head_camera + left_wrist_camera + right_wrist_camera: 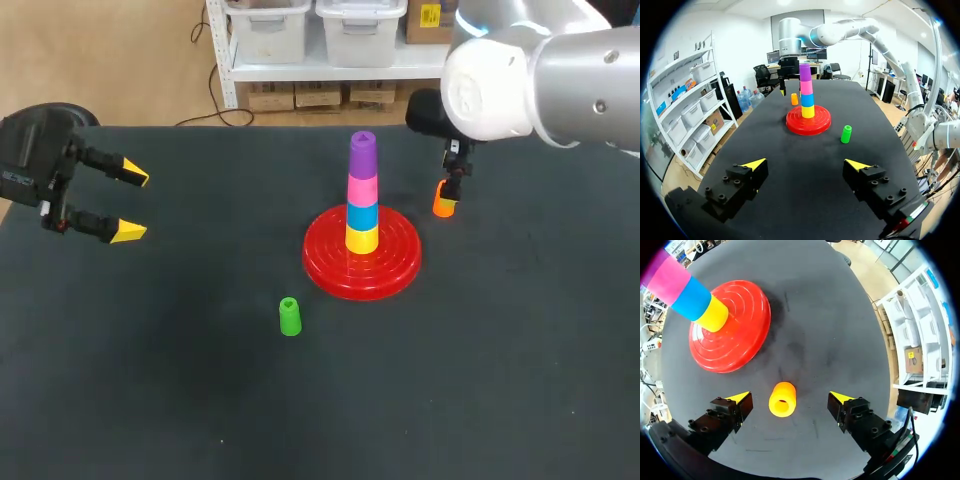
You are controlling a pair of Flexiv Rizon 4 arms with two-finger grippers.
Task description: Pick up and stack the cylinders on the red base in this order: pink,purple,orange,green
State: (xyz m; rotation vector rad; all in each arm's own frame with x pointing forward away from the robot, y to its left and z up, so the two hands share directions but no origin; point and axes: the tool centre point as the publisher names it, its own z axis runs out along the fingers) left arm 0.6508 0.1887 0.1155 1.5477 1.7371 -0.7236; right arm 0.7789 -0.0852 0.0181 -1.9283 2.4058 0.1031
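Our right end effector (790, 396) hangs released directly over the small orange plastic cylinder (782, 399), one yellow-tipped finger on each side and clear of it. The cylinder stands upright on the dark counter (200, 400), its long axis pointing up along the fingers and its hollow top facing the wrist. It sits near the round red ribbed base (735, 340), on the side towards our right arm, which is far nearer to it. Our left end effector (132, 203), also released, is well apart at the counter's far left.

The base carries yellow, blue, pink and purple cylinders (363, 150), with purple on top. We judge orange is next: a straight descent, then closing. The small green cylinder (289, 316) waits upright in front of the base.
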